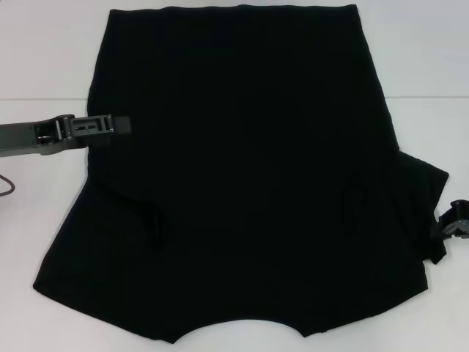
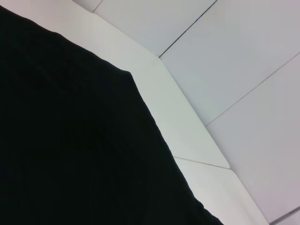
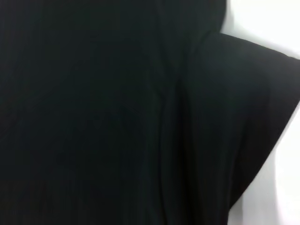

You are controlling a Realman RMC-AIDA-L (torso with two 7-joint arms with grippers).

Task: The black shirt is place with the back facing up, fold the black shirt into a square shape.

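Left gripper (image 1: pixel 121 123) reaches in level from the robot's left, its fingers lying over the left edge of the black shirt (image 1: pixel 249 183), roughly at mid-height of the cloth. Against the dark fabric, whether they are open or closed, how high they are, and whether they pinch any cloth cannot be told.

Black shirt lies spread on the white table (image 1: pixel 44 59), filling most of the head view. Far hem runs straight across, well beyond the left gripper. On the near side of that gripper the left sleeve appears folded inward onto the body, leaving a short ridge of fabric nearer the robot and just inboard of the fingertips. Near edge shows the curved neck cut-out, closest to the robot.

Right gripper (image 1: pixel 456 218) sits at the opposite side, at the outer edge of the right sleeve (image 1: pixel 429 187), which juts out past the shirt's body. Only part of it enters the head view; open or closed cannot be told.

Left wrist view: black shirt (image 2: pixel 70 140) fills the lower portion, its edge running diagonally over the white table (image 2: pixel 178 117), with panel seams visible beyond.

Right wrist view: black shirt (image 3: pixel 93 117) nearly fills the picture; the right sleeve (image 3: pixel 243 108) stands out as a rounded flap with white table (image 3: pixel 286 187) past it.
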